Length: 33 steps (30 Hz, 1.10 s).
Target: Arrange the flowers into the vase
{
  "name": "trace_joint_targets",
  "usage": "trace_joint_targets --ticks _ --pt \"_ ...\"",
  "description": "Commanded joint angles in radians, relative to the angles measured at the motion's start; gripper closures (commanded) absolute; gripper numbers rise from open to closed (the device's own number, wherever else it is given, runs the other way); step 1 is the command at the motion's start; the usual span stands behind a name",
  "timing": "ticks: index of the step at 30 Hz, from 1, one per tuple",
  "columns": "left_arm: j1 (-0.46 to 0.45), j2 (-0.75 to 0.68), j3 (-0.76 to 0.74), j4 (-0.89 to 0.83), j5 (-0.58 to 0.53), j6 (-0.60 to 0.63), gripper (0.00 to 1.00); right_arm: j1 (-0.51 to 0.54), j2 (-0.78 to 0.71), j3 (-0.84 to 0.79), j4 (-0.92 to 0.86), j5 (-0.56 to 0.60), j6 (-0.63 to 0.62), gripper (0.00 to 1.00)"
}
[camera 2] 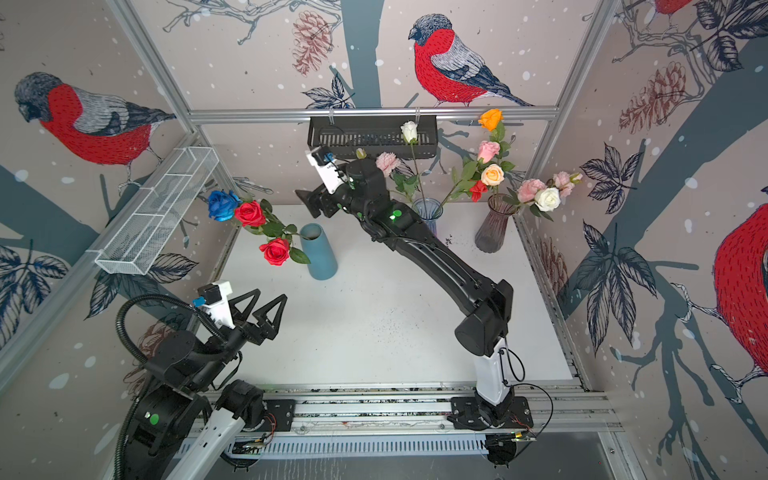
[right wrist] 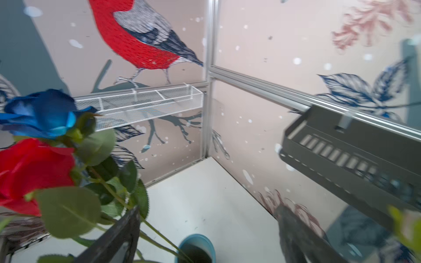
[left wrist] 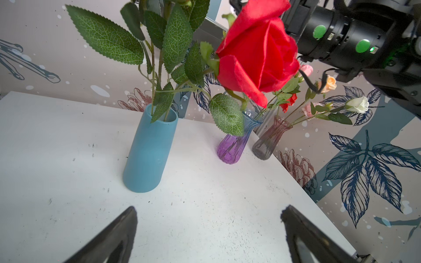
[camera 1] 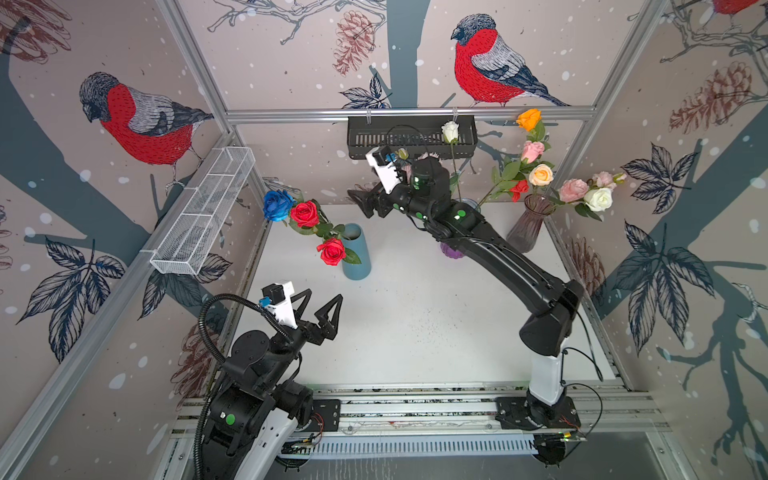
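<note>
Flowers (camera 1: 541,174) all stand in vases in both top views. None lies on the white table (camera 1: 415,332), so the arranging looks close to done.

Nearest, at the lower left of the frame, the left gripper (camera 1: 325,296) hangs well above the table. Its fingers are spread wide with nothing between them, and it seems parked there to leave room for the other arm.

Just beyond it, left of centre, stands the blue vase (camera 1: 356,253). Its mouth is wide, so the stems slump against the rim, and the blue rose (camera 1: 277,205) and two red roses (camera 1: 304,214) lean out toward the upper left.

Farther back, at centre, the right gripper (camera 1: 362,203) hovers above the table between the blue vase and the purple glass vase (left wrist: 229,150). The right wrist view shows its fingers well apart and gripping nothing, though the red roses' stems pass just beside one finger. My guess is that it is free to draw away without dragging a flower.

The purple glass vase's narrow neck holds a white rose (camera 1: 450,131) nearly upright, with a pink carnation (camera 2: 387,163) beside it.

Farthest, at the upper right, the smoky grey vase (camera 1: 528,226) fans out orange, pink, peach, red and white heads, with its pinched neck acting as a pivot.
</note>
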Motion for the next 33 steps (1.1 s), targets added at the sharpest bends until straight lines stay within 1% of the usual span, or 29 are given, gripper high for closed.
trace_joint_targets --ticks 1,4,7,10,12,14,16,18,19,20,21,23,25,27,29,31,33 --pt "0.004 0.018 0.008 0.001 -0.003 0.010 0.01 -0.005 -0.140 -0.170 0.033 0.089 0.025 0.04" --pt "0.004 0.026 0.004 0.005 -0.012 0.008 0.01 -0.024 -0.333 -0.428 0.121 0.134 0.032 0.00" --pt "0.004 0.028 -0.009 0.016 -0.040 0.000 0.01 -0.059 -0.548 -0.712 0.211 0.169 0.074 0.01" --pt "0.004 0.034 -0.029 0.040 -0.076 0.000 0.02 -0.127 -0.795 -0.982 0.278 0.195 0.116 0.01" --pt "0.004 0.034 -0.049 0.074 -0.106 -0.003 0.02 -0.184 -0.927 -1.117 0.273 0.232 0.136 0.01" --pt "0.004 0.025 -0.083 0.113 -0.148 -0.032 0.02 -0.258 -1.034 -1.222 0.239 0.244 0.158 0.01" --pt "0.004 0.002 -0.146 0.187 -0.188 -0.108 0.03 -0.339 -1.130 -1.321 0.214 0.241 0.176 0.01" --pt "0.004 -0.024 -0.238 0.304 -0.154 -0.149 0.03 -0.404 -1.220 -1.419 0.224 0.250 0.198 0.01" --pt "0.004 -0.037 -0.289 0.368 -0.132 -0.147 0.03 -0.431 -1.273 -1.471 0.242 0.254 0.214 0.01" --pt "0.003 -0.049 -0.328 0.407 -0.132 -0.148 0.03 -0.450 -1.322 -1.522 0.264 0.257 0.226 0.01" --pt "0.004 -0.064 -0.364 0.432 -0.158 -0.160 0.03 -0.465 -1.377 -1.577 0.297 0.258 0.229 0.01" --pt "0.004 -0.092 -0.414 0.437 -0.229 -0.184 0.03 -0.476 -1.474 -1.673 0.351 0.275 0.208 0.01" --pt "0.004 -0.101 -0.445 0.443 -0.308 -0.182 0.03 -0.476 -1.566 -1.770 0.409 0.321 0.153 0.01" --pt "0.004 -0.088 -0.469 0.473 -0.376 -0.196 0.03 -0.477 -1.641 -1.856 0.462 0.374 0.080 0.01" --pt "0.004 -0.061 -0.488 0.526 -0.428 -0.199 0.03 -0.483 -1.708 -1.931 0.515 0.427 0.057 0.01" --pt "0.004 -0.016 -0.507 0.590 -0.486 -0.196 0.03 -0.489 -1.773 -2.000 0.590 0.387 -0.014 0.01" --pt "0.004 0.032 -0.529 0.674 -0.537 -0.168 0.03 -0.489 -1.798 -2.060 0.672 0.384 -0.059 0.01"
